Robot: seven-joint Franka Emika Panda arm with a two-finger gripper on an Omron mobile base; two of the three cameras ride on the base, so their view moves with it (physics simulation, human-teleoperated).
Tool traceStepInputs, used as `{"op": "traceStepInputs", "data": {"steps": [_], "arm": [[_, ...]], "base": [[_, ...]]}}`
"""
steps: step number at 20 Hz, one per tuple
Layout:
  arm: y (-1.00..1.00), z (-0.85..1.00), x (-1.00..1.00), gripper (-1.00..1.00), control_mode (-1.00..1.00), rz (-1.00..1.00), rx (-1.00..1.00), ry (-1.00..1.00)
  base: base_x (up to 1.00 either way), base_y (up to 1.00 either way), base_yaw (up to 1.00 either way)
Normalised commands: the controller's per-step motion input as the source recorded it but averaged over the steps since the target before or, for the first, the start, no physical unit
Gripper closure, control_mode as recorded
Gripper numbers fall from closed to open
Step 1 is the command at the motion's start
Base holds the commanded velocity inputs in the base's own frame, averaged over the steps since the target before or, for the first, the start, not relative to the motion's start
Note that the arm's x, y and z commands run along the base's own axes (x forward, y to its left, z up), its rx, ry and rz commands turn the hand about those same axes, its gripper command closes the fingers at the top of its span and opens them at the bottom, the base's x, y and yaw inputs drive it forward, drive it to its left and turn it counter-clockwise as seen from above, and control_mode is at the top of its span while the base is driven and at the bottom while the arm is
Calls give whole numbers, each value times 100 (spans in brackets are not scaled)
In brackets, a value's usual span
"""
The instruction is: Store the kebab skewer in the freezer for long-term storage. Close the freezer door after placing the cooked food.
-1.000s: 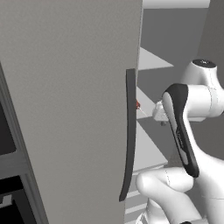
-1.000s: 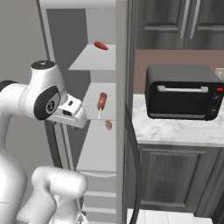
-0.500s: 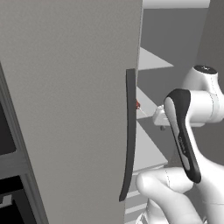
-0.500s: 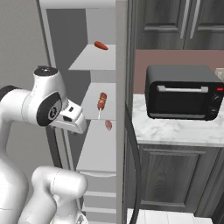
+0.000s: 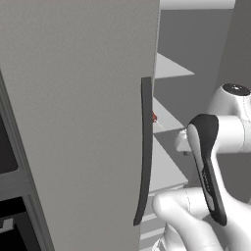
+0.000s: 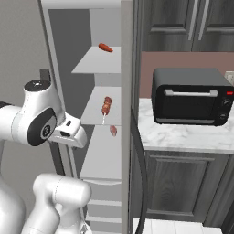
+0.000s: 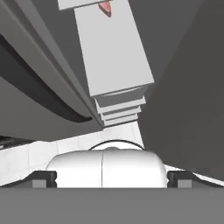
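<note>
The kebab skewer (image 6: 106,106) lies on a middle white shelf of the open freezer (image 6: 98,160), and shows as a small red bit (image 5: 154,117) past the door's edge. The freezer door (image 5: 73,122) stands swung open, its long dark handle (image 5: 144,152) facing me. My gripper (image 6: 78,138) hangs in front of the shelves, below and left of the skewer and clear of it. In the hand view my gripper (image 7: 111,177) is open, fingertips (image 7: 43,177) far apart with nothing between them, and it looks down along the lower shelves.
A red sausage-like piece (image 6: 105,47) lies on the upper shelf and a pink piece (image 6: 113,130) on the shelf below the skewer. A black toaster oven (image 6: 189,97) stands on the marble counter (image 6: 183,137) to the right. The other fridge door's curved handle (image 6: 139,169) is beside the opening.
My hand has drawn back from the shelf and dropped a little lower. The skewer stays on its shelf and the door has not moved.
</note>
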Motion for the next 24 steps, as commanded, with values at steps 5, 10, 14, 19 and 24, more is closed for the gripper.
{"op": "traceStepInputs", "data": {"steps": [5, 10, 14, 19, 24], "arm": [[0, -39, -17, -100, -100, 6, -12, -6], [0, -2, -2, -100, -100, 1, 0, 0], [0, -2, 0, -100, -100, 0, 0, 1], [0, -1, 0, -100, -100, 0, 0, 0], [0, -1, -3, -100, 100, 0, 0, 0]], "base": [[0, 0, 0], [0, 0, 0], [0, 0, 0], [0, 0, 0], [-14, 0, 0]]}}
